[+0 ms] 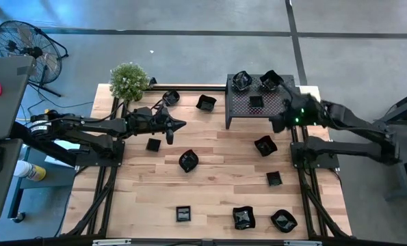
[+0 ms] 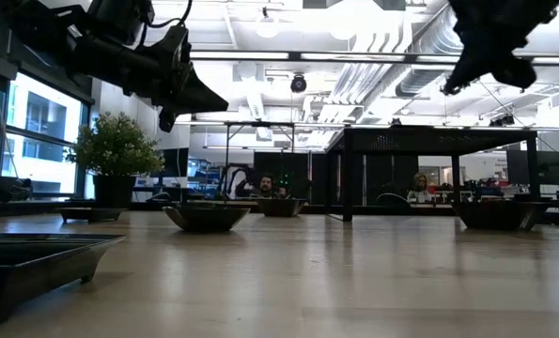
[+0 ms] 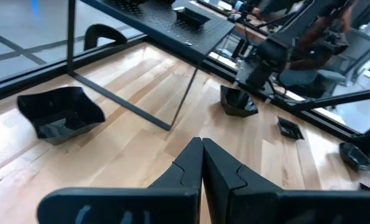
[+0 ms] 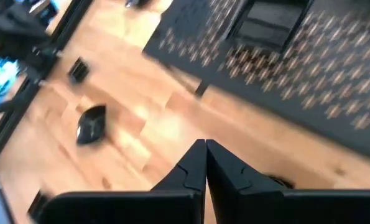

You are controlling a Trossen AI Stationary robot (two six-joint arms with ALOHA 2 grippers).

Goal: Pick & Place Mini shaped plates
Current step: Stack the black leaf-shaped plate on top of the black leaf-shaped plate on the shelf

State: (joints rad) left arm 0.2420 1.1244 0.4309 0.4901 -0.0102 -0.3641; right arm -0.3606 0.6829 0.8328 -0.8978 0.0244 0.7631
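Note:
Several tiny glossy black plates lie scattered on the wooden table, among them a wavy one [image 1: 188,160], a square one [image 1: 153,144] and one [image 1: 265,145] near the stand. Three more plates [image 1: 256,102] sit on the black perforated stand [image 1: 237,113]. My left gripper [image 1: 180,125] is shut and hovers above the table between the plant and the stand, holding nothing; the left wrist view shows its fingers closed [image 3: 202,155]. My right gripper [image 1: 278,124] is also shut [image 4: 205,155] and empty. It hangs high [image 2: 453,84] by the stand's near right corner.
A small green plant [image 1: 129,80] stands at the far left corner. More plates lie near the table's near edge [image 1: 243,218] and along the far side [image 1: 205,102]. The stand's thin legs [image 3: 181,102] reach down to the table. Bare wood [image 1: 224,171] shows mid-table.

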